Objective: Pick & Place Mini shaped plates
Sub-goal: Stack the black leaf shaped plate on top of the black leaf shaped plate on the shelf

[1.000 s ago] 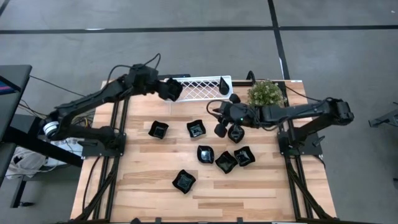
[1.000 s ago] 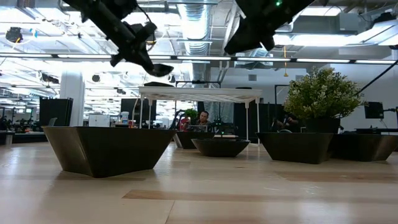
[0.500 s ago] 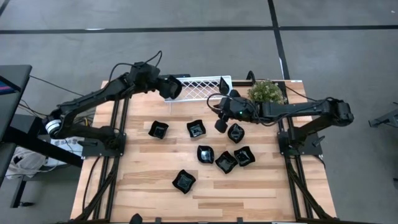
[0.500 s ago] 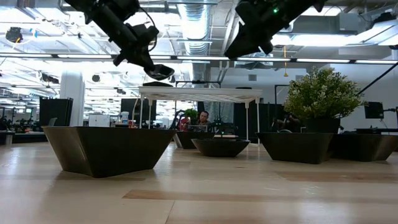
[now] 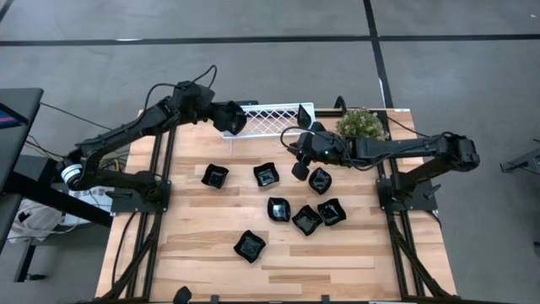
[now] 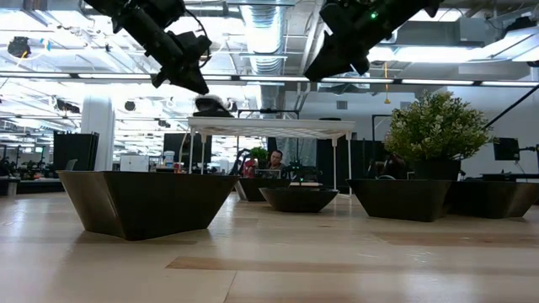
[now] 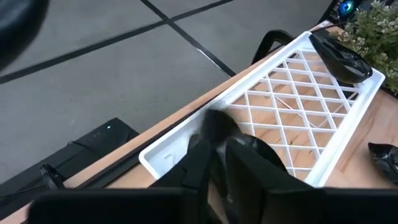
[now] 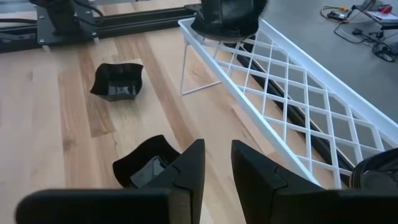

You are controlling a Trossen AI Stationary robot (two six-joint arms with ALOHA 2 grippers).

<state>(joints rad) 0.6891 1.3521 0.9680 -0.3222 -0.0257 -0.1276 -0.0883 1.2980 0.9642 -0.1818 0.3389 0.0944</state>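
Observation:
Several glossy black mini plates lie on the wooden table, among them ones at the left (image 5: 214, 176), the middle (image 5: 266, 175) and the front (image 5: 250, 246). My left gripper (image 5: 232, 118) hovers over the left end of the white lattice tray (image 5: 274, 118), fingers slightly apart. A black plate (image 6: 212, 105) rests on the tray just below it, also shown in the left wrist view (image 7: 264, 155). A teardrop plate (image 5: 304, 112) lies at the tray's right end. My right gripper (image 5: 299, 169) hangs empty and slightly open above the table beside another plate (image 5: 319, 179).
A green bushy plant (image 5: 361, 125) stands at the back right, next to the tray. A cluster of three plates (image 5: 306, 219) lies right of centre. Bare wood shows along the front and at the left. People sit in the room beyond the table (image 6: 274, 160).
My left gripper held its plate over the tray's left end and let it go; the plate now sits apart from the fingers. My right gripper barely moved.

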